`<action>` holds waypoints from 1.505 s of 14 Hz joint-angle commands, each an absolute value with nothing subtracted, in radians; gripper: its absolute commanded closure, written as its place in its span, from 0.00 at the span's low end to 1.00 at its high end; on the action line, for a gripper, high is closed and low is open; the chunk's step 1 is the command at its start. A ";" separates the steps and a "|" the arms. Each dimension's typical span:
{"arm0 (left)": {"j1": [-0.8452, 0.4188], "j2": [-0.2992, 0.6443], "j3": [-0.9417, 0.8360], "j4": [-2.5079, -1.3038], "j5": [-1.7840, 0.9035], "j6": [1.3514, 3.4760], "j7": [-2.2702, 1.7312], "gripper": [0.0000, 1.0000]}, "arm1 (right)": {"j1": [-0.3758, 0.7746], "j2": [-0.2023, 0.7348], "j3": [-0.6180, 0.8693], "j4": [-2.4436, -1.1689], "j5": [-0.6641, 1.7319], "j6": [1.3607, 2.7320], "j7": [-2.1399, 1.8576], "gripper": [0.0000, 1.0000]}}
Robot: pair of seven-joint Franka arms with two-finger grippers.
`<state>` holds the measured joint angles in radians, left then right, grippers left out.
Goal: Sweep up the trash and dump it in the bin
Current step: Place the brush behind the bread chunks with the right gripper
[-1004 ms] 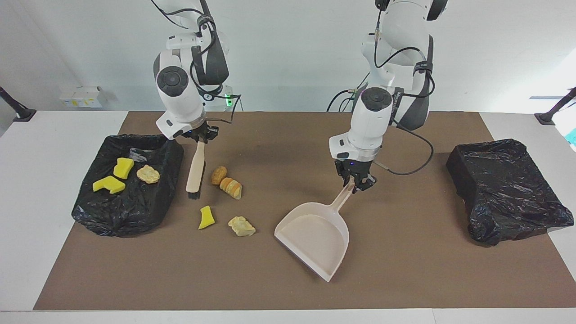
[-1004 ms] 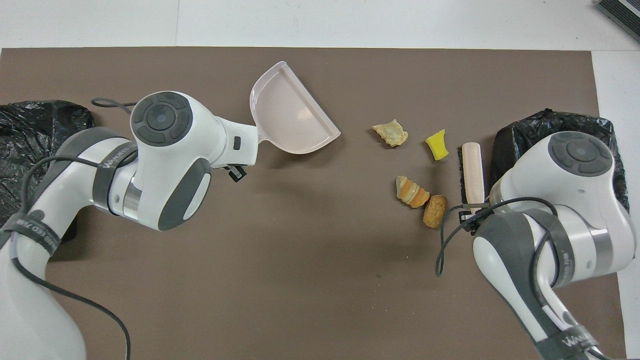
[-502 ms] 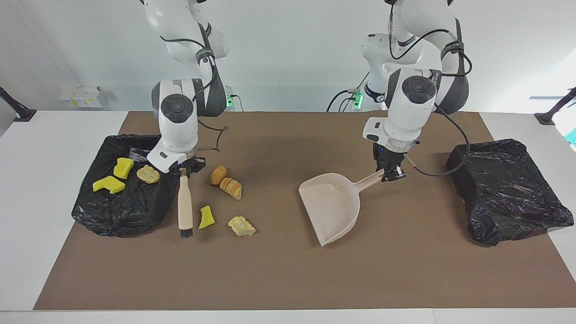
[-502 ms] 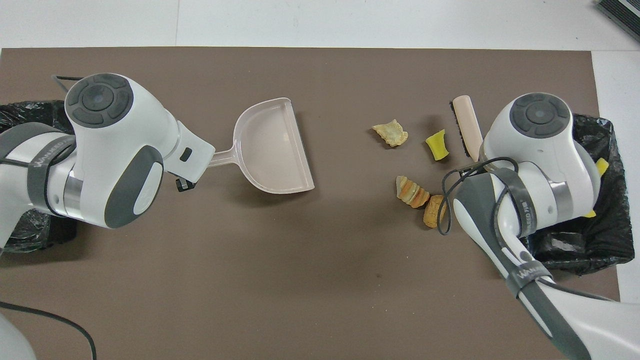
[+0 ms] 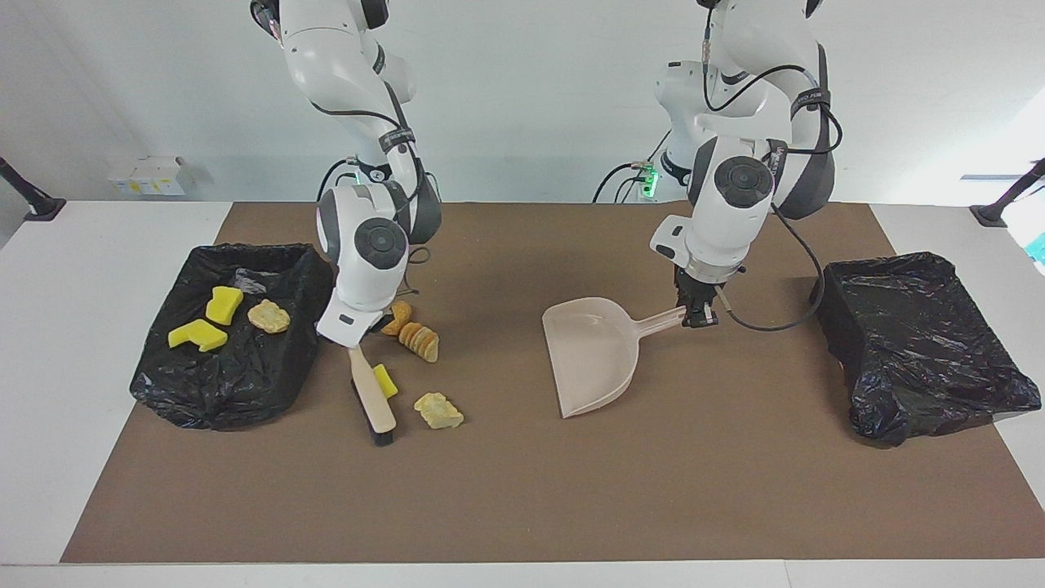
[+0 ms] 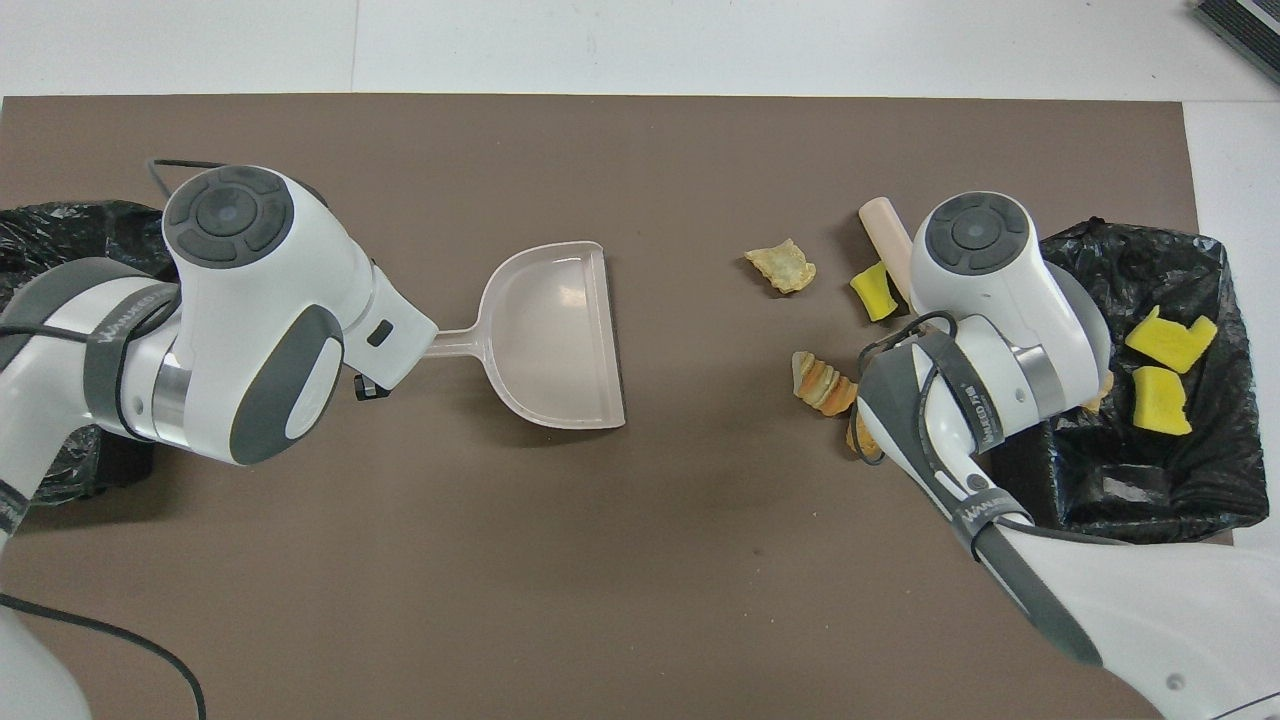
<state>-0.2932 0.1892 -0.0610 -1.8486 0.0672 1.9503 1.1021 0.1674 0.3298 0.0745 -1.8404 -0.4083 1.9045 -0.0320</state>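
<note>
Comparing the facing view with 1 second ago: the right gripper (image 5: 357,341), clamped on the brush (image 5: 373,399), has swung it from the bin side to just beside the yellow scrap (image 5: 384,380). The left gripper (image 5: 695,314), pinching the dustpan (image 5: 592,355) by its handle, has turned the pan's mouth toward the trash. Judgement: sweeping is about to begin. 3 scraps already lie in the black bin (image 5: 245,384); 4 remain on the mat.

Overhead view: bare mat separates the dustpan (image 6: 560,335) lip from the nearest pale scrap (image 6: 781,267), giving sweep room. The bin (image 6: 1200,490) rim sits just beside the right arm; a second bin (image 6: 60,225) lies at the left arm's end.
</note>
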 commanded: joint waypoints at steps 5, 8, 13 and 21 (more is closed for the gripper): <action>-0.307 0.181 -0.061 -1.870 0.084 1.974 1.108 1.00 | 0.199 0.255 0.143 -1.927 -0.167 1.867 -0.058 1.00; -0.317 0.179 -0.063 -1.874 0.084 1.973 1.016 1.00 | 0.224 0.245 0.144 -1.904 -0.108 1.859 -0.058 1.00; -0.336 0.179 -0.063 -1.916 0.083 2.017 0.925 1.00 | 0.167 0.152 0.132 -1.848 -0.078 1.740 -0.042 1.00; -0.334 0.176 -0.061 -1.957 0.083 2.065 0.922 1.00 | 0.039 -0.050 0.130 -2.122 -0.080 1.707 0.212 1.00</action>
<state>-0.3274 0.1898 -0.0673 -1.9206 0.0672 2.0164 0.9493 0.0671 0.0529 0.1213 -1.9700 -0.1004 1.6366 0.1751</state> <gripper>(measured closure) 0.670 0.736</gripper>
